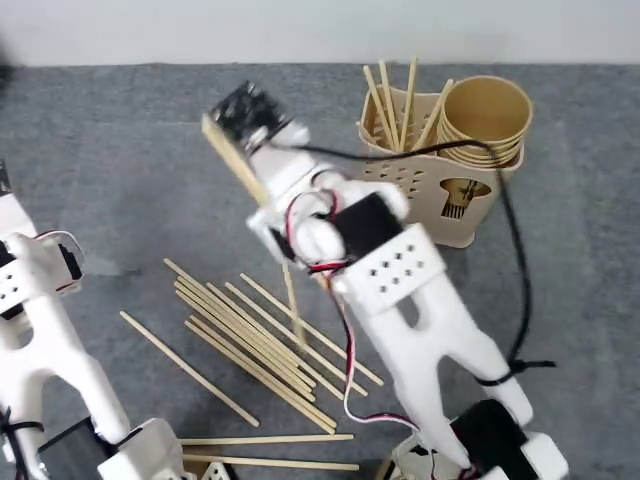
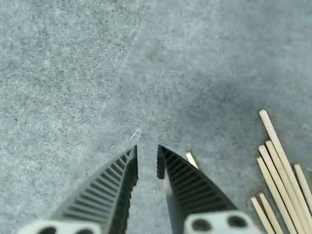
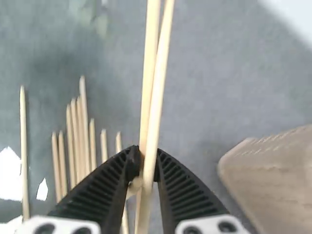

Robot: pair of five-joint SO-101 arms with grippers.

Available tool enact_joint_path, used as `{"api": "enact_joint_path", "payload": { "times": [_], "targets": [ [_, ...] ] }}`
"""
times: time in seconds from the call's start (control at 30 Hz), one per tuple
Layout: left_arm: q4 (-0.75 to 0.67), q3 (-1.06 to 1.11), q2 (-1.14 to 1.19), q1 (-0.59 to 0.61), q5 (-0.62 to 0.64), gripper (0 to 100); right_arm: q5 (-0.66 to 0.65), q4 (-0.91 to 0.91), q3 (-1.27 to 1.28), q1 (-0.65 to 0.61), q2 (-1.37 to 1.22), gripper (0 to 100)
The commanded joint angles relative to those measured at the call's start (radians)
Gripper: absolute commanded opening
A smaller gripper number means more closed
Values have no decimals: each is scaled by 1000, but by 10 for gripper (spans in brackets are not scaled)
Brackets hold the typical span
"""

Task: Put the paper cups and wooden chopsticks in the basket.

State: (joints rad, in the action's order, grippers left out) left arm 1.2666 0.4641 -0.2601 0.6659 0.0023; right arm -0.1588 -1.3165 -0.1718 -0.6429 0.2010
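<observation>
Tan slotted basket stands at the far side of the grey mat, with a nest of pale paper cups upright in it beside a few wooden chopsticks. Loose sticks fan out on the mat in front. Right gripper pinches a slim pale pair tight, lifted near the basket. Left gripper is low over the mat, jaws a crack apart, holding nothing
</observation>
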Motion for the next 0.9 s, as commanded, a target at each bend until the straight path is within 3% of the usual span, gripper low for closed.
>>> {"api": "enact_joint_path", "payload": {
  "times": [0.0,0.27,0.87],
  "targets": [
    [3,-45,-54,3,-8,65,-9,1,-163,41,53,7],
    [3,-45,-54,2,-8,65,-8,102,-305,113,53,7],
    [2,-47,-54,2,-6,65,-2,572,-307,367,-70,8]
  ]
}}
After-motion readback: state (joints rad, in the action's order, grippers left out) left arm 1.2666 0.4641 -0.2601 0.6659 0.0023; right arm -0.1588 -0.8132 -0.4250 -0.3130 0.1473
